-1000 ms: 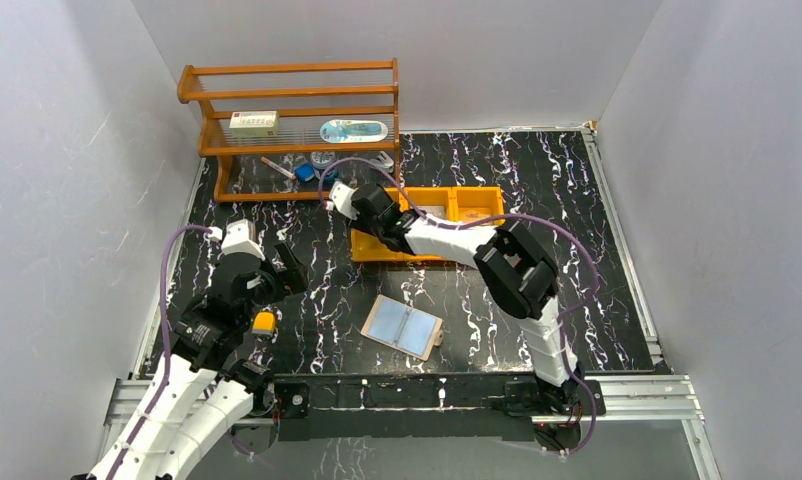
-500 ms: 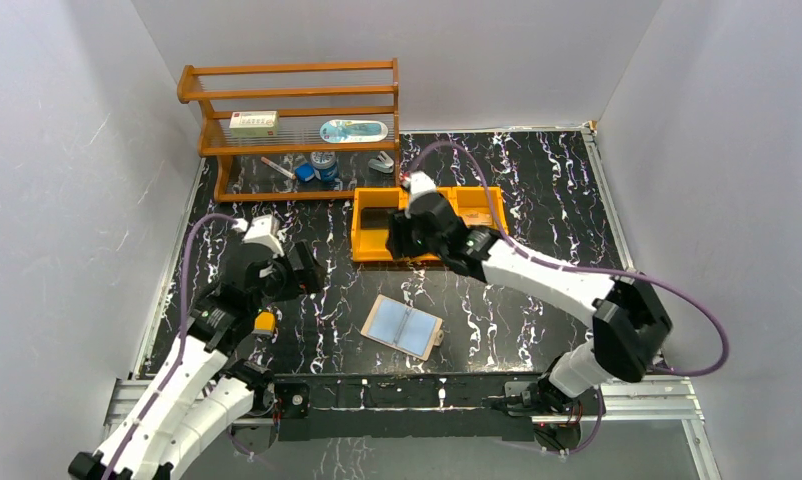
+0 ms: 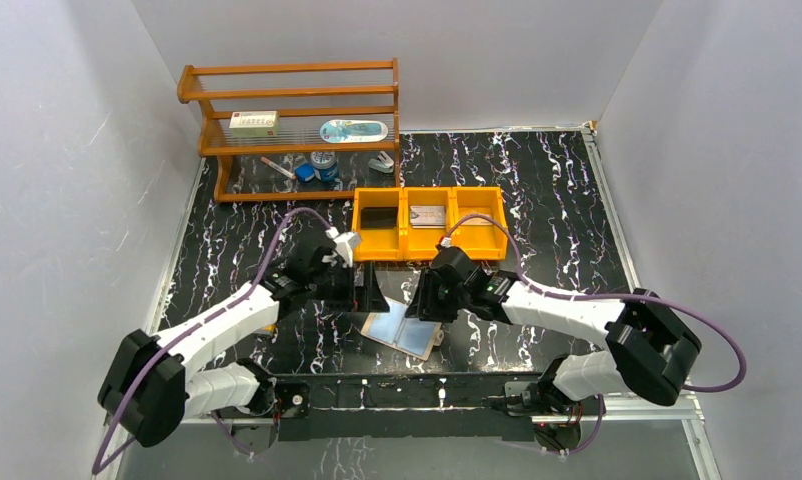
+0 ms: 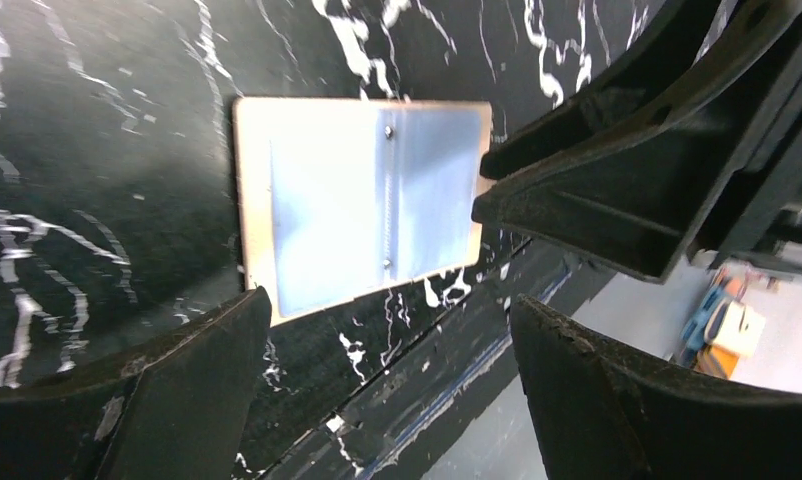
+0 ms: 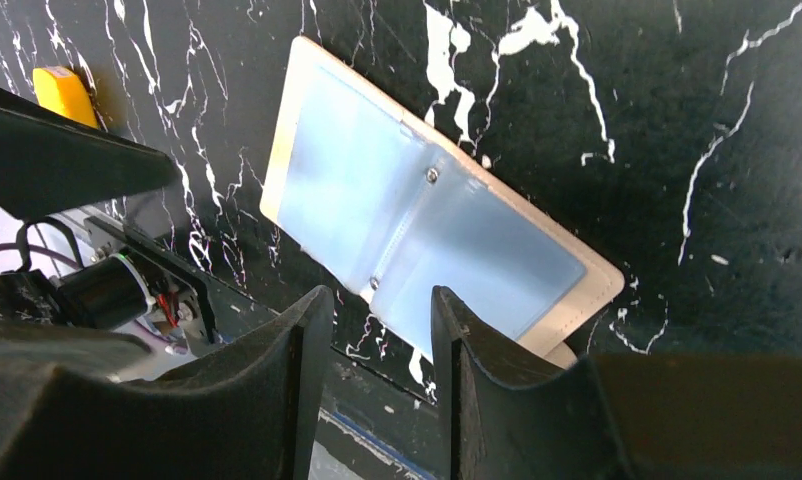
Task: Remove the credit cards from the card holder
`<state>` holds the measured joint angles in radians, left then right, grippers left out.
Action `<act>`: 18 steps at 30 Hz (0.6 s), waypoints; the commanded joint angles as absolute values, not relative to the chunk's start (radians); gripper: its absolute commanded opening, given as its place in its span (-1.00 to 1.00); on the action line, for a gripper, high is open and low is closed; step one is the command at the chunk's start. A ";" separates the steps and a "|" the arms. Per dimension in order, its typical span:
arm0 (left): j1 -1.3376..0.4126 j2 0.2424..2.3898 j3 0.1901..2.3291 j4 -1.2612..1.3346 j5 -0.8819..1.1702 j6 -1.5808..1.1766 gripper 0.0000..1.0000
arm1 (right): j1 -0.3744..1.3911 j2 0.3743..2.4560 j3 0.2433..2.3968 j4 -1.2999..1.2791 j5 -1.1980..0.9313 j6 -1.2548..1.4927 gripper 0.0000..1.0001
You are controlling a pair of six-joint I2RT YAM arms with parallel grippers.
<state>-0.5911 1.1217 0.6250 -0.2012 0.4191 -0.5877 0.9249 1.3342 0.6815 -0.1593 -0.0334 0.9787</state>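
The card holder lies spread open and flat near the table's front edge, its tan border framing bluish-clear sleeves. It fills the middle of the left wrist view and the right wrist view. No card shows through the sleeves. My left gripper hovers open and wide just above the holder's left side. Over its right side my right gripper is open by a narrower gap, with nothing between its fingers. A black credit card and a grey one lie in the orange tray.
The orange three-compartment tray stands just behind both grippers. A wooden rack with small items stands at the back left. A small yellow object lies left of the holder. The metal front rail runs close below the holder.
Both arms swung in over the card holder, the right from the orange tray and the left from the table's left side. The right jaws have narrowed slightly.
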 commanded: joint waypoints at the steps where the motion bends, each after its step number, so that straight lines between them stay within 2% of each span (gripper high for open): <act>1: -0.676 1.176 0.642 -0.180 0.410 -0.604 0.77 | 0.934 1.290 0.649 -0.131 -0.049 1.077 -0.02; 18: -0.722 1.329 0.718 -0.251 0.345 -0.540 0.76 | 0.939 1.298 0.600 -0.197 0.005 1.068 -0.03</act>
<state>-0.7113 1.3140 0.6762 -0.2161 0.3531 -0.5678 0.9318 1.2972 0.6014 -0.1825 -0.0246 1.0698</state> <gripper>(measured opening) 0.883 0.490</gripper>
